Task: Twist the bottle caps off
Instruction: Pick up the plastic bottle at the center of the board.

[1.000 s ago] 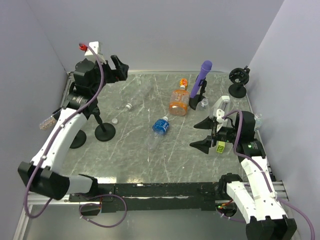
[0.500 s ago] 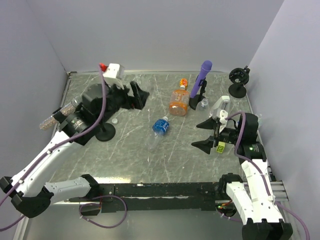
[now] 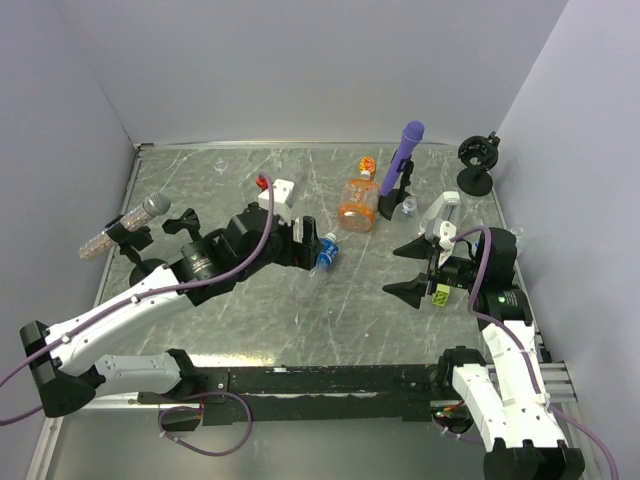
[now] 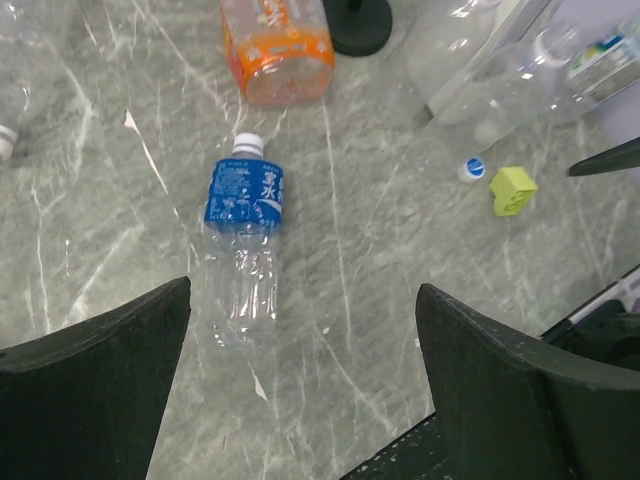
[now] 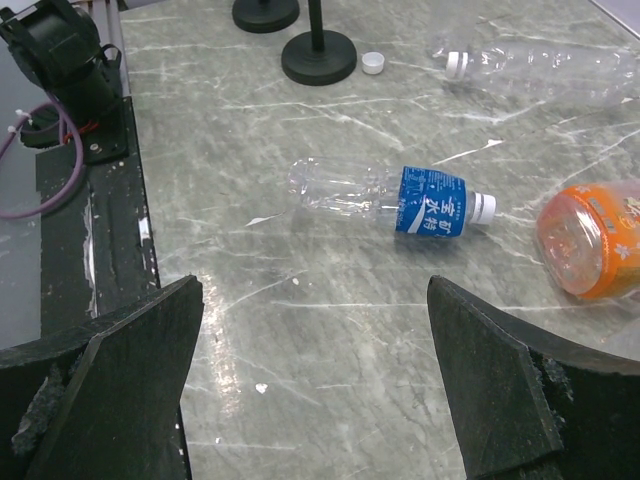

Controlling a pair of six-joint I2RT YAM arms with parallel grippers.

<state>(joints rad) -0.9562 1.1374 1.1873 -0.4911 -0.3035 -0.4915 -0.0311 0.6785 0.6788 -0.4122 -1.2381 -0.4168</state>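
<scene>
A clear bottle with a blue label (image 3: 323, 252) lies on its side mid-table, its white cap (image 4: 248, 144) screwed on. My left gripper (image 3: 305, 248) hovers open just above and to the left of it; in the left wrist view the bottle (image 4: 243, 250) lies between the open fingers (image 4: 110, 380). The orange bottle (image 3: 357, 205) lies behind it, white cap (image 3: 366, 163) on. My right gripper (image 3: 390, 270) stands open to the right, holding nothing, facing the blue-label bottle (image 5: 400, 200). Another clear bottle (image 5: 530, 65) with a white cap (image 5: 456, 62) lies farther off.
A purple microphone-like stick (image 3: 407, 150) stands on a black stand at the back. A loose white cap (image 5: 373, 62) lies by black stand bases (image 5: 318, 58). A blue-and-white cap (image 4: 472, 168) and yellow-green block (image 4: 513, 190) lie near the right arm. Clear bottles (image 4: 480, 90) stand there too.
My left arm has swung from the back left corner down to the middle of the table, over the blue-label bottle. Its jaws stayed open. The right arm has hardly moved.
</scene>
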